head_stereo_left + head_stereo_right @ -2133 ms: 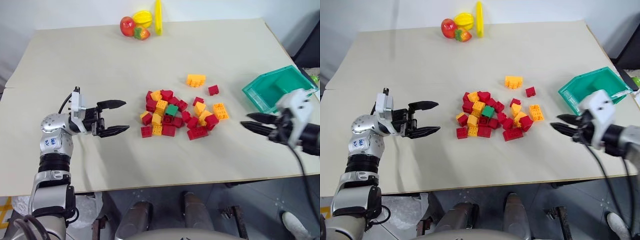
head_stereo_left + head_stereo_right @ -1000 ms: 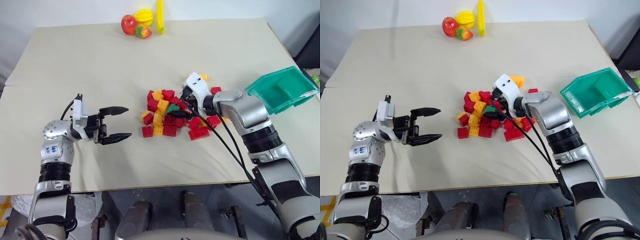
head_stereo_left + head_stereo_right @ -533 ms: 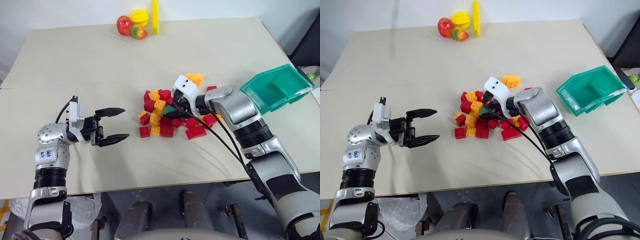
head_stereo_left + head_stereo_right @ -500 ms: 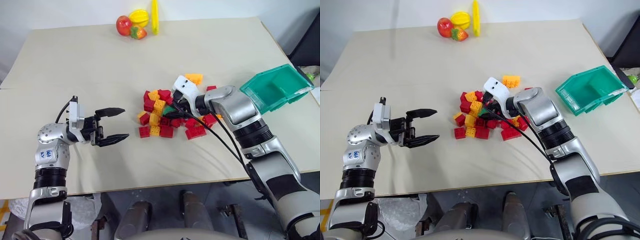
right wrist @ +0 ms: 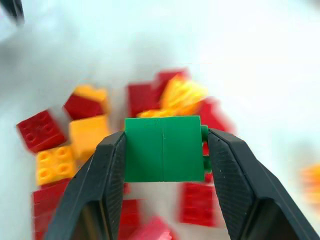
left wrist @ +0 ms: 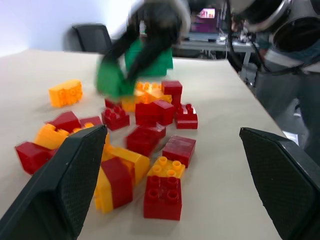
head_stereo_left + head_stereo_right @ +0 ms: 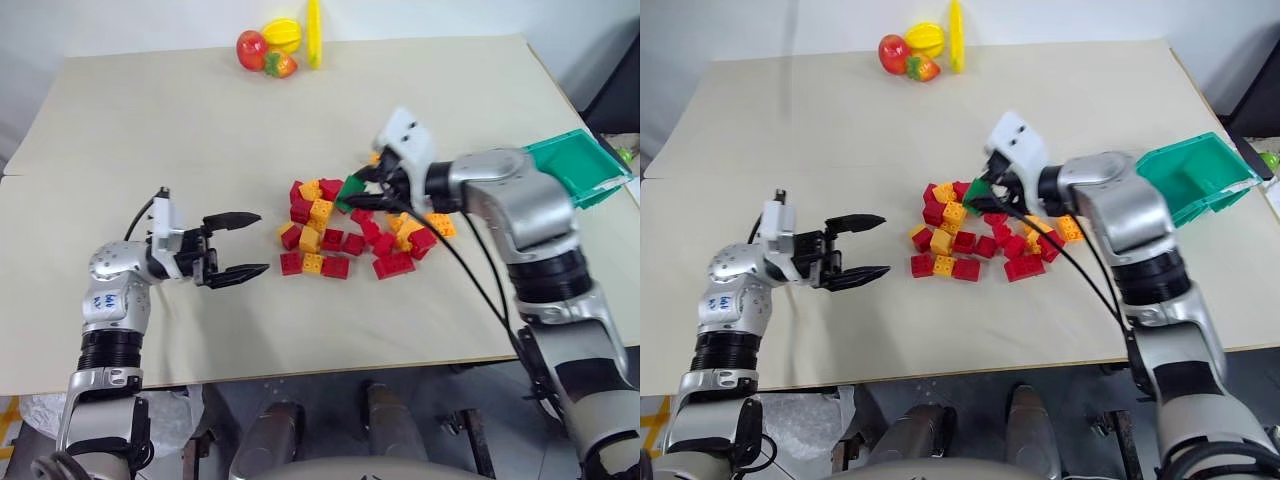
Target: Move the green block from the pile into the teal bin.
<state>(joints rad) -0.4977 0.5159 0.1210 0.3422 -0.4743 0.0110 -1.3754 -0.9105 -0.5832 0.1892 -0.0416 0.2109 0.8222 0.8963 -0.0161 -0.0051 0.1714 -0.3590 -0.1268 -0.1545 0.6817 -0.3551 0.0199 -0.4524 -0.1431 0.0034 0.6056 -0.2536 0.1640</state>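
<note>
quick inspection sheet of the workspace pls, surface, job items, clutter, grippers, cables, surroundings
surface: beige table, bare around the bricks
job's things: green block lifted above the pile; teal bin at the table's right edge, partly behind the right arm
clutter: toy fruit at the far edge
grippers: right gripper shut on the green block; left gripper open, holding nothing
cables: black cables along the right arm
surroundings: dark chair beyond the table

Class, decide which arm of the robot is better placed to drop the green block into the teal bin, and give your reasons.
The right: its tool already grips the green block, and the teal bin is on its side. The left tool is open and empty, across the pile.
</note>
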